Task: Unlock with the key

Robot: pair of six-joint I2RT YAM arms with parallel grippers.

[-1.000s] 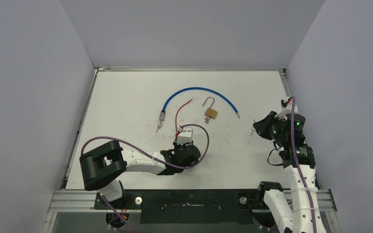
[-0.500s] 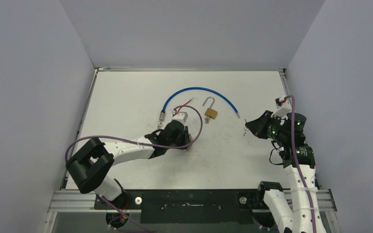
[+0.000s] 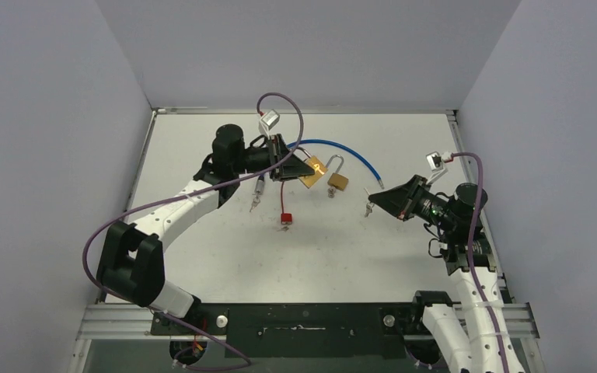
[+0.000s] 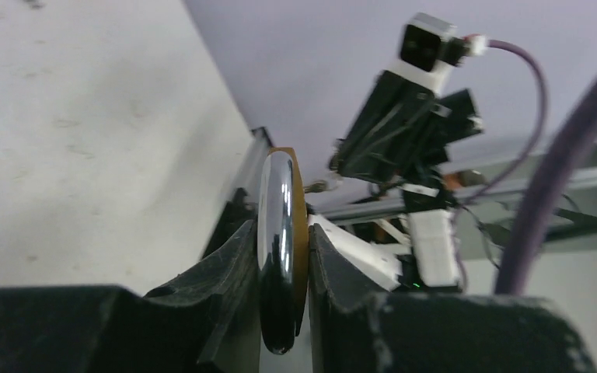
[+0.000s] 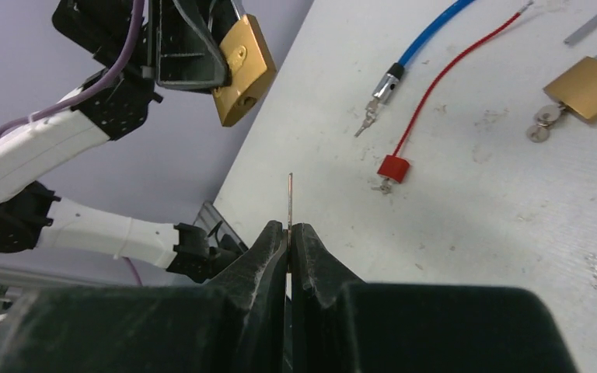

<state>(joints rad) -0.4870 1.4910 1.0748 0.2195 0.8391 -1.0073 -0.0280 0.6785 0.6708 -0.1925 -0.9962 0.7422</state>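
Left gripper (image 3: 295, 163): jaws nearly closed, pinching the flat sides of the brass padlock (image 3: 312, 170). Left wrist view shows it edge-on between my fingers (image 4: 233, 264), seated deep. The padlock is lifted off the table (image 3: 202, 148), over the far middle, body tilted. Its bottom end points roughly toward my right arm, and the right wrist view shows a dark spot there, likely the keyway. The shackle is hidden behind my fingers, so I can't tell whether it is latched.

Right gripper (image 5: 289, 230): jaws fully pinched on the key (image 5: 291, 194), its thin blade sticking straight out past the tips. It is held above the table on the right, tip aimed left toward the padlock but well apart from it.

Progress, as I judge it: padlock grabbed and raised, key grabbed and raised, and the two roughly facing each other. No insertion yet. Left to do: close the gap, line the blade up with the keyway, push in, turn, and get the shackle open.

Other stuff on the table, untouched: a second padlock (image 3: 337, 181) with its shackle open, a blue cable (image 3: 357, 155), and a red lock (image 3: 285, 218) on a red wire.

Risk: the blade is thin and the keyway small, so a slight angle error means a miss.
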